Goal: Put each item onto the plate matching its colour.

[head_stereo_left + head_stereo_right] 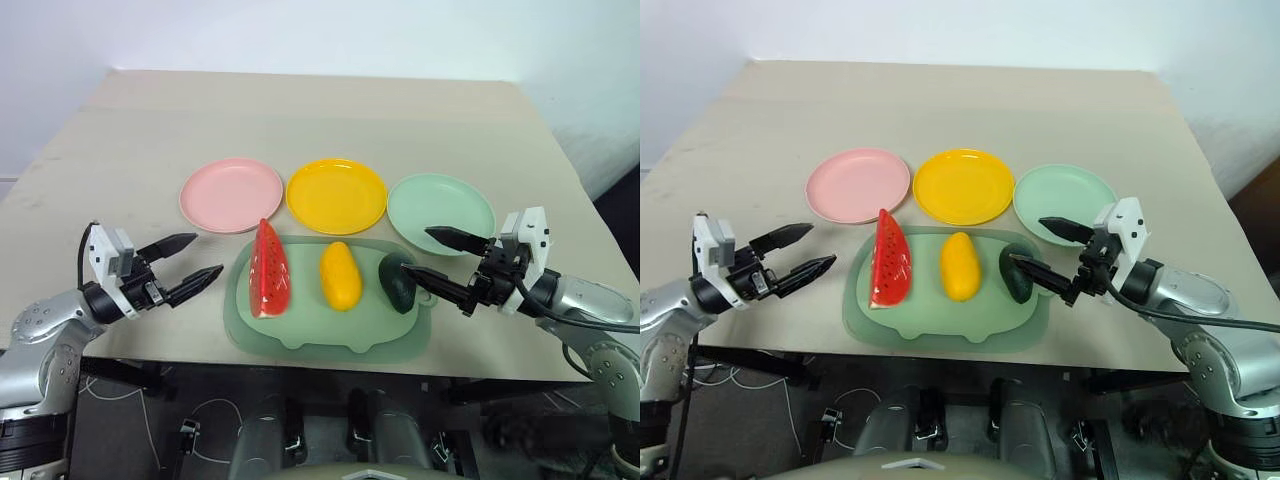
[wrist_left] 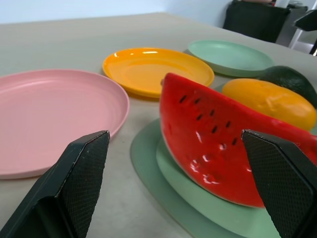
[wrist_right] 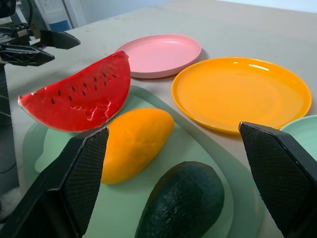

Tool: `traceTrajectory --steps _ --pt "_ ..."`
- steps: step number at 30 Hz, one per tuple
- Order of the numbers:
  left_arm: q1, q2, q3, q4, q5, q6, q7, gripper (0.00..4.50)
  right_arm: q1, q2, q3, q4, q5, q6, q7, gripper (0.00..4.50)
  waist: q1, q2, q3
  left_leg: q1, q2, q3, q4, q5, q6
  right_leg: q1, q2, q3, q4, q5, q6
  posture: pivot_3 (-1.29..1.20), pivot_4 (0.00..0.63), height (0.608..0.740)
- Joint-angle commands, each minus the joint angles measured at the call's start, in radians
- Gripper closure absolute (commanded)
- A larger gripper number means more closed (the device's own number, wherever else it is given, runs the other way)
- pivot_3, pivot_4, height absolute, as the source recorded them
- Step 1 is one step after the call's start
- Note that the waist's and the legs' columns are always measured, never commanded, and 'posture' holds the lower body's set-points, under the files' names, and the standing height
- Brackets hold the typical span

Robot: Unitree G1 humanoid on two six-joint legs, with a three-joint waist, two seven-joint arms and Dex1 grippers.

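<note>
You have both tools spread wide and empty: the left tool (image 1: 190, 270) hangs left of the pig-shaped mat (image 1: 300, 335), the right tool (image 1: 440, 258) just right of it. On the mat lie watermelon (image 1: 270, 270), mango (image 1: 340, 275) and avocado (image 1: 398, 282). Beyond it on the bench (image 1: 320, 110) sit the pink plate (image 1: 231, 194), yellow plate (image 1: 336, 195) and green plate (image 1: 440, 207), all bare.

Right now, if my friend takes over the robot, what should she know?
Left gripper: open, empty, beside the watermelon wedge.
Right gripper: open, empty, near the avocado.
Watermelon, mango and avocado all lie on the pale green mat.
Pink plate, yellow plate and mint plate are bare.
Done: nothing yet. Left: all three items.
</note>
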Motion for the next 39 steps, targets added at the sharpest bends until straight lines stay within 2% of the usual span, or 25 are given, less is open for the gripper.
traceTrajectory --steps 1,11,16,24,31,39 --pt "-0.02 0.004 0.01 -0.012 -0.008 -0.016 -0.009 0.03 -0.015 -0.009 -0.016 -0.025 0.006 -0.011 0.003 0.0 0.0 0.0 0.0 0.0 0.0 0.0 0.0 0.0 0.0 0.0 0.0 0.0 0.0 0.0 0.0 0.0 0.15 0.696" --pt "-0.055 -0.02 -0.024 0.031 0.019 -0.055 -0.03 0.03 -0.034 -0.008 0.011 -0.035 0.008 0.032 -0.031 0.0 0.0 0.0 0.0 0.0 0.0 0.0 0.0 0.0 0.0 0.0 0.0 0.0 0.0 0.0 0.0 0.0 0.15 0.696" --pt "-0.07 -0.034 -0.042 0.036 0.027 -0.057 -0.038 0.03 0.014 -0.034 -0.027 -0.036 0.041 0.079 -0.018 0.0 0.001 0.0 0.0 0.0 0.0 0.0 0.0 0.0 0.0 0.0 0.0 0.0 0.0 0.0 0.0 0.0 0.15 0.696" --pt "-0.08 -0.042 -0.067 0.037 0.033 -0.053 -0.04 0.03 -0.03 -0.055 -0.017 -0.021 0.083 0.24 -0.128 0.0 -0.002 0.0 0.0 0.0 0.0 0.0 0.001 0.0 0.0 0.0 0.0 0.0 0.001 0.0 0.0 0.0 0.15 0.696" --pt "-0.115 -0.041 -0.07 0.079 0.043 -0.062 -0.058 0.03 -0.115 -0.018 0.041 -0.018 0.136 0.42 -0.256 0.0 -0.001 0.0 0.0 0.0 0.0 0.0 0.001 0.0 0.0 0.0 0.0 0.0 0.001 0.0 0.0 0.0 0.15 0.696" --pt "-0.129 -0.044 -0.085 0.054 0.041 -0.049 -0.033 0.03 -0.179 0.026 0.104 0.003 0.136 0.513 -0.319 0.0 -0.002 0.0 0.0 0.0 0.0 0.0 0.001 0.0 0.0 0.0 0.0 0.0 0.001 0.0 0.0 0.0 0.15 0.696"
